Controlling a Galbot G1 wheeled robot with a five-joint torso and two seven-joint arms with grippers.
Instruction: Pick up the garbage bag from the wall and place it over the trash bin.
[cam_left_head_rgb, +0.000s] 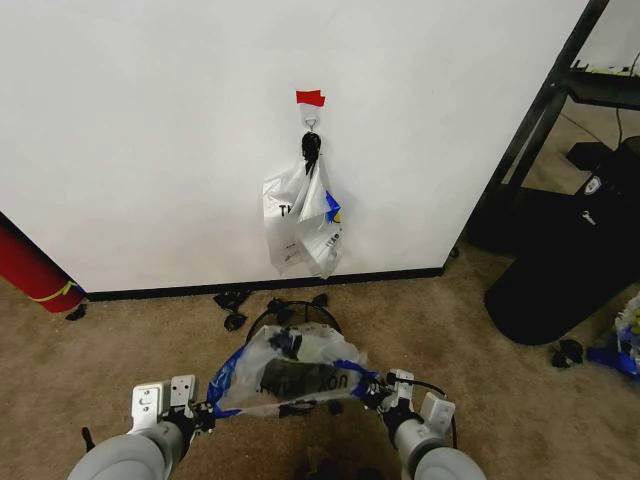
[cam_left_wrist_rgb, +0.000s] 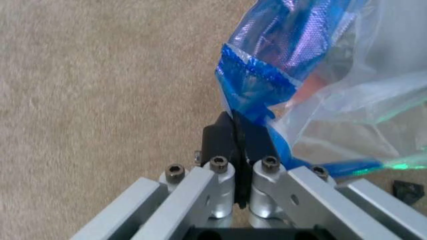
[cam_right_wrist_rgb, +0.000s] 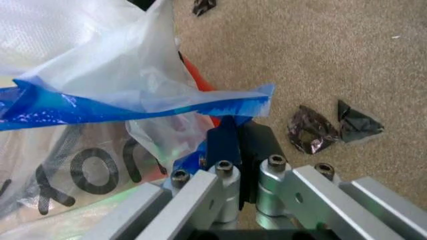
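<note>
The garbage bag (cam_left_head_rgb: 290, 370), thin and translucent with blue edges and dark lettering, is stretched between my two grippers low in the head view. It hangs over the trash bin (cam_left_head_rgb: 262, 318), whose black wire rim shows just behind it. My left gripper (cam_left_head_rgb: 205, 410) is shut on the bag's left blue edge (cam_left_wrist_rgb: 250, 85), with its pads (cam_left_wrist_rgb: 223, 137) pressed together. On the other side, my right gripper (cam_left_head_rgb: 375, 392) is shut on the right blue edge (cam_right_wrist_rgb: 227, 102). The wall (cam_left_head_rgb: 150, 140) is white with a black baseboard.
A whiter bag (cam_left_head_rgb: 305, 215) hangs from a hook under red tape (cam_left_head_rgb: 310, 97) on the wall. Black scraps (cam_left_head_rgb: 232, 300) lie by the baseboard and beside my right gripper (cam_right_wrist_rgb: 313, 130). A red cylinder (cam_left_head_rgb: 30, 270) stands far left, and a black stand base (cam_left_head_rgb: 560, 260) is at the right.
</note>
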